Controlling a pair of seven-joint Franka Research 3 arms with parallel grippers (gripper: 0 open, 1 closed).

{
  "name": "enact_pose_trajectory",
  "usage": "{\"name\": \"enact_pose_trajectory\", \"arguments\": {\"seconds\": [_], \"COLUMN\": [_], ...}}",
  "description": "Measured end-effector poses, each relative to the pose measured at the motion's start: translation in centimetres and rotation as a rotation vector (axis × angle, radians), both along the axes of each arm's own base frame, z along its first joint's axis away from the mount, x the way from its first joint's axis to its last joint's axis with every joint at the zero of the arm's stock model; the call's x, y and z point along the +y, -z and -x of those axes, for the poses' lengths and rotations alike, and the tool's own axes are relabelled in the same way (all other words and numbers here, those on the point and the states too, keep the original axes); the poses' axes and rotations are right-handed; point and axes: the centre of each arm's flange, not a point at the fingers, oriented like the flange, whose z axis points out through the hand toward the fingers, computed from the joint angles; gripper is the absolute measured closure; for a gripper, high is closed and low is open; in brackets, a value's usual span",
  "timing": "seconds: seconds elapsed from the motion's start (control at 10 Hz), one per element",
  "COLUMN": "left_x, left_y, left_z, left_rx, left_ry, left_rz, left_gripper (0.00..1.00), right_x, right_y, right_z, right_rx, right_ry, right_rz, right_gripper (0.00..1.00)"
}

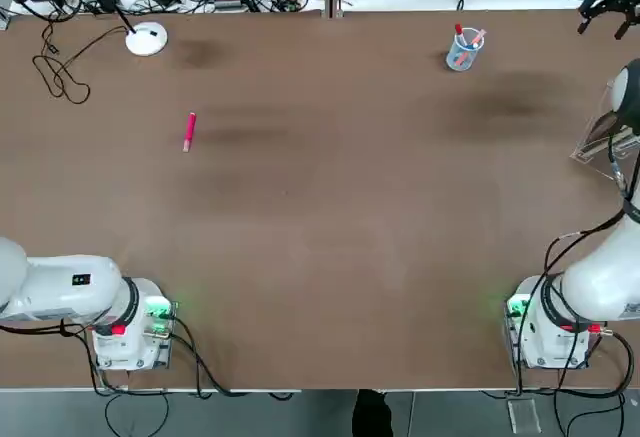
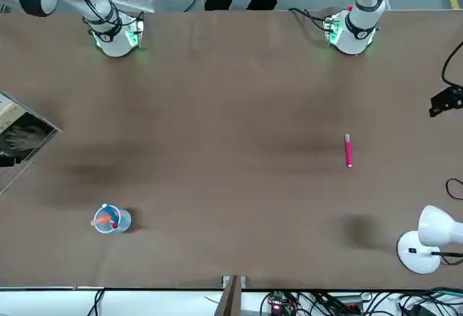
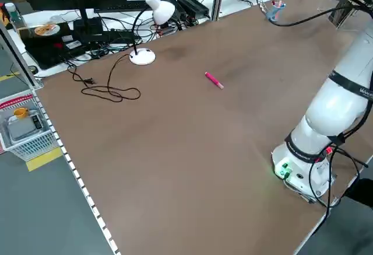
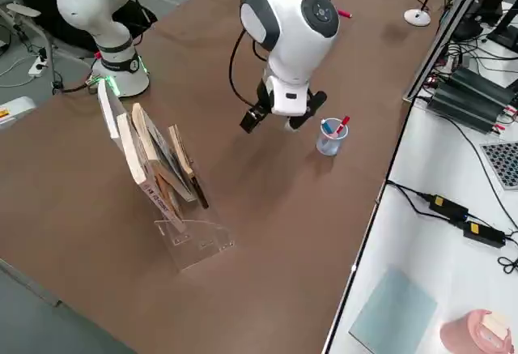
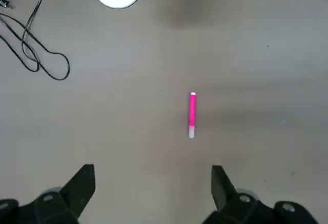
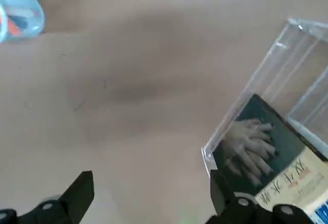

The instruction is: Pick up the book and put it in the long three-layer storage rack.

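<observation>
Clear acrylic rack (image 4: pixel 174 208) already holds the book (image 6: pixel 266 157), my right tool (image 6: pixel 148 193) wide, empty at its 10 o'clock; next: retract, left tool (image 5: pixel 152 188) wide, parked.

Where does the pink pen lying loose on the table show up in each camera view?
Top: pink pen at upper left, below the white lamp.
Front: right of centre, up-left of the lamp.
Left side: upper middle, right of the lamp.
Right side: only a tip shows beside the arm's head.
Left wrist: centre, ahead of the open left hand.
Right wrist: not in it.
Shared landmark: the lamp.
</observation>
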Motion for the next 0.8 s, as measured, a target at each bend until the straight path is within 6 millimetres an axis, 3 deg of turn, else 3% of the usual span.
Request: {"name": "enact_pose_trajectory", "arguments": {"seconds": [0.3,0.5,0.8], "left_x": [0.0,0.0,0.0], "left_y": [-0.3,-0.3,-0.4], "left_z": [0.0,0.0,0.0], "left_rx": [-0.005,-0.007,-0.007], "left_ry": [0.0,0.0,0.0], "left_rz": [0.0,0.0,0.0], "left_gripper": [0.0,0.0,0.0], "right_x": [4.6,7.9,10.3], "right_y": [-0.5,-1.9,-4.9], "right_z": [-0.6,-0.6,0.6], "right_rx": [-0.014,-0.022,-0.051], "right_ry": [0.044,0.069,0.049], "right_rz": [-0.008,-0.007,0.019], "right_gripper": [0.0,0.0,0.0]}}
